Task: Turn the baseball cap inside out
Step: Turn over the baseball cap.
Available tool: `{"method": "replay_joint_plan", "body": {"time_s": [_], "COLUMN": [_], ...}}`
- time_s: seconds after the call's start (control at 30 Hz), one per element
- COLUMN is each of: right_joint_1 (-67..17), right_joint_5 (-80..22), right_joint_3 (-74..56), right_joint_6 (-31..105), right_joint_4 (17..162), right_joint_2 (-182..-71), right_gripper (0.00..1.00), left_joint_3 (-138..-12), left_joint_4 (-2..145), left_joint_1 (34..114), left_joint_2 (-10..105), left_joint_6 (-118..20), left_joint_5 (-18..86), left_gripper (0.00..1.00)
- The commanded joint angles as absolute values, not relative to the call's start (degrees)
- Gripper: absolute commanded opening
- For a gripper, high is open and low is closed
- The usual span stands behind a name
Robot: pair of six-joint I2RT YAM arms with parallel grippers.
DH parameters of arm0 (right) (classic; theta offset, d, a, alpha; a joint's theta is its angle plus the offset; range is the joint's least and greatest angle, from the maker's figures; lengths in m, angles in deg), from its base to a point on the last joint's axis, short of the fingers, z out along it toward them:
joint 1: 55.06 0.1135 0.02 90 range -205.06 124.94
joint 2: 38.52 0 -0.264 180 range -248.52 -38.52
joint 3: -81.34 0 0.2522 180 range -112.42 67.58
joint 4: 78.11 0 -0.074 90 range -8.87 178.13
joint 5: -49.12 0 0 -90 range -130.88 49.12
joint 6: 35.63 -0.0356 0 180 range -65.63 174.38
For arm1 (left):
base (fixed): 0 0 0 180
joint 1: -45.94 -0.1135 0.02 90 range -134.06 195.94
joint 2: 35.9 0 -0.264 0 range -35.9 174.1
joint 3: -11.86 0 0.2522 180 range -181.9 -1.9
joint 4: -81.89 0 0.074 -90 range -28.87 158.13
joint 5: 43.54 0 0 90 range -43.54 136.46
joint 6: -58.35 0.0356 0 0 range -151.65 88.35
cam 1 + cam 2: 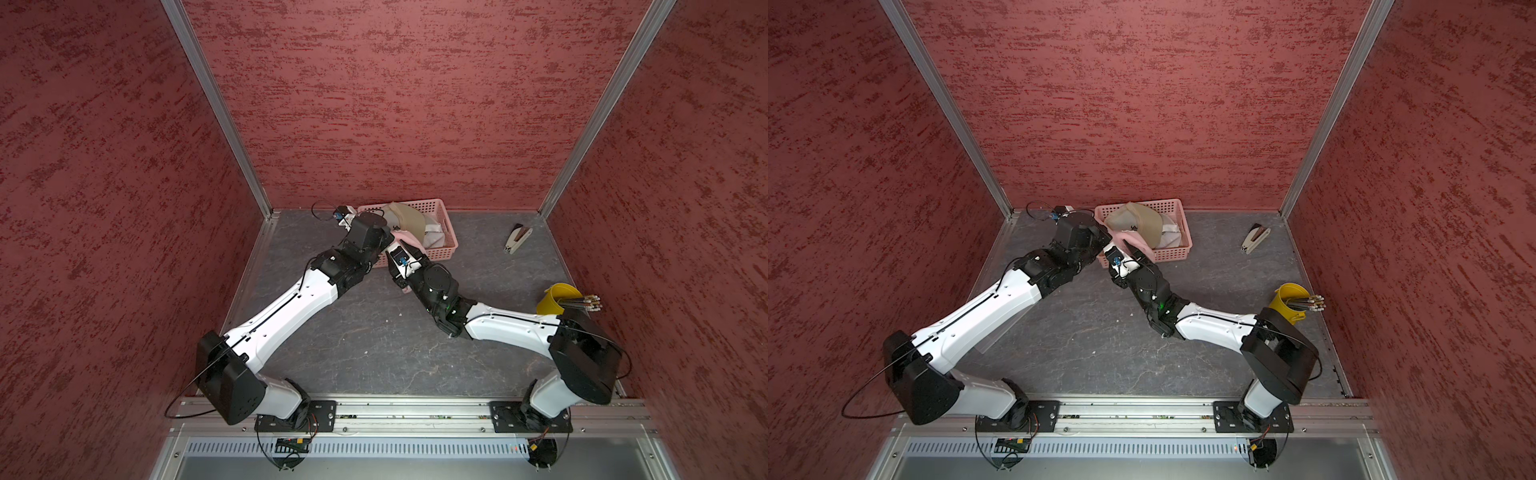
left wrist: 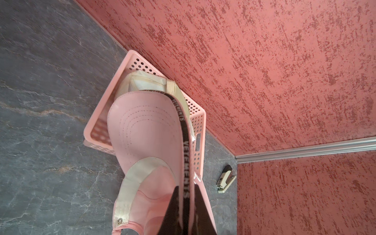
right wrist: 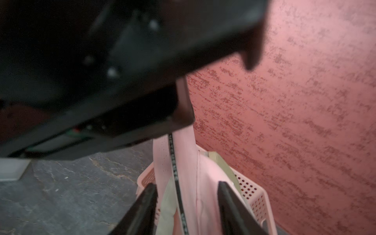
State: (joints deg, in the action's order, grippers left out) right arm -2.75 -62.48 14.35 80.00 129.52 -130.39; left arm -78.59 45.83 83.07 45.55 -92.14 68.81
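Left wrist view shows the left claw [image 2: 186,188] pinched shut on the pink baseball cap [image 2: 146,132], right where its black lettered band [image 2: 184,146] runs. The cap hangs over the pink basket [image 2: 200,140] at the back of the desk [image 1: 374,353]. The right claw [image 3: 186,184] stands part open, astride the crown cloth. The cap looks light and floppy, with only the brim stiff. I'd take the soft crown, not the brim.

Grey tabletop [image 1: 374,353] carries pink basket [image 1: 442,252], yellow cup [image 1: 552,299] and, seemingly, a stapler [image 1: 517,239].
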Motion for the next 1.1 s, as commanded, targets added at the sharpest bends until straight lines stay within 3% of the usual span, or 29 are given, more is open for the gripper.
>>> {"method": "replay_joint_plan", "body": {"time_s": [0.0,0.23,0.33,0.43,0.6,0.7,0.87,1.07], "right_joint_1": [-2.76,-3.95,-4.98,-6.64,-9.50,-12.56,-17.19,-19.30], "right_joint_5": [-61.60,-57.67,-55.01,-52.95,-49.71,-42.98,-29.55,-19.03], "right_joint_3": [12.95,16.65,18.39,19.18,19.64,18.37,13.66,11.52], "right_joint_6": [80.83,78.90,76.84,74.49,72.70,69.45,67.52,69.90], "right_joint_4": [130.92,129.96,128.29,125.35,121.79,116.11,102.65,92.97], "right_joint_2": [-130.21,-126.85,-124.50,-122.53,-120.27,-117.84,-114.48,-111.18], "right_gripper": [0.32,0.12,0.08,0.04,0.00,0.00,0.01,0.02], "left_joint_3": [-77.51,-70.87,-67.24,-64.66,-61.14,-63.46,-62.34,-67.10], "left_joint_4": [46.35,50.81,53.46,54.16,57.49,53.54,50.17,47.24], "left_joint_1": [83.27,82.22,81.83,79.32,70.66,67.93,66.18,61.64], "left_joint_2": [44.43,38.93,35.65,33.35,31.18,30.98,29.71,33.16], "left_joint_6": [-92.75,-89.77,-84.18,-77.50,-66.26,-46.71,-18.22,-10.42], "left_joint_5": [66.97,61.98,61.47,56.85,37.49,30.76,23.51,12.01], "left_gripper": [0.00,0.02,0.32,0.44,0.53,0.51,0.62,0.66]}}
